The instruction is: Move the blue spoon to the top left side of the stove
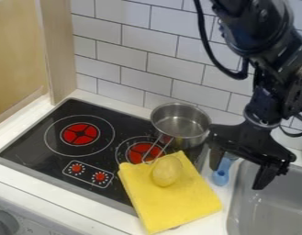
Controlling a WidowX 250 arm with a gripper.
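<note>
There is one spoon (221,173), light blue and smooth, with a rounded end and a part that runs back behind the gripper (237,177). It lies on the white desk (48,192), between the stove (30,151) and the sink (269,209), just beside the cloth (177,206). The gripper is above it with its two fingers spread wide, one near the spoon and the other over the sink's edge; nothing is held between them.

The black stove has two red burners and, in a small outlined panel, two red dials. One metal pot (192,139) sits at the stove's back right, its thin handle pointing toward the cloth. The one yellow cloth lies partly on the stove and partly on the desk, with one rounded yellow lump (167,171) on top.
</note>
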